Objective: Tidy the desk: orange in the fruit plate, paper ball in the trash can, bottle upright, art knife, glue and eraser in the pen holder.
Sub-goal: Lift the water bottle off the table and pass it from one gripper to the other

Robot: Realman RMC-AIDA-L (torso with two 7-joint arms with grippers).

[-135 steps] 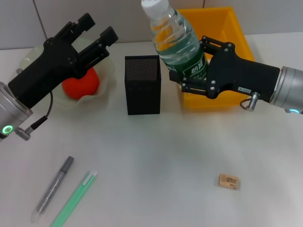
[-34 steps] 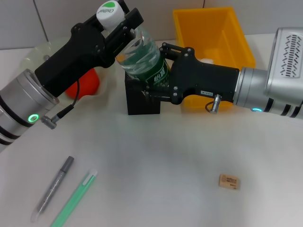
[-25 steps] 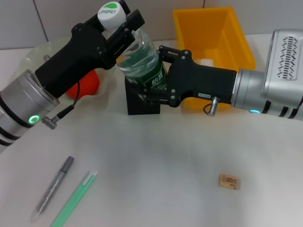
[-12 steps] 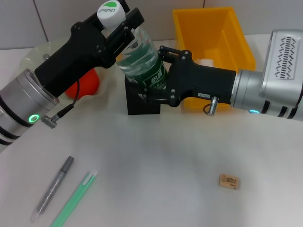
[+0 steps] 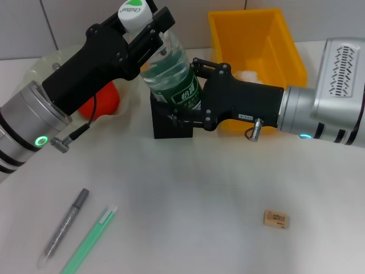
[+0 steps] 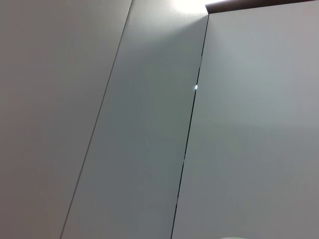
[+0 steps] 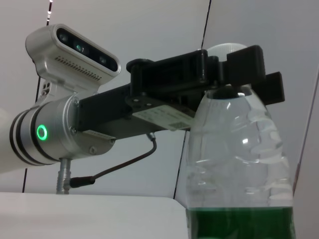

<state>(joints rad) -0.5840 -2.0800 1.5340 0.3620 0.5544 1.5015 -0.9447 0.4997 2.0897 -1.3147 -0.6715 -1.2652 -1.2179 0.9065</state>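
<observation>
White bench (image 5: 194, 194) carries: black mesh pen holder (image 5: 171, 123) at back centre, yellow trash can (image 5: 259, 40) to its right, pale-green fruit plate (image 5: 51, 63) back left. Grey pen (image 5: 65, 225) & green pen, poss. the art knife (image 5: 88, 240), lie front left, near each other. Tan eraser (image 5: 276, 218) front right, alone.

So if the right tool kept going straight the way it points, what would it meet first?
The right tool already grips the bottle, pointing toward the robot's left. Beyond it, probably the left tool at the cap; depth is unclear.

Lab: white desk (image 5: 188, 194), panelled wall (image 6: 149, 124)
</observation>
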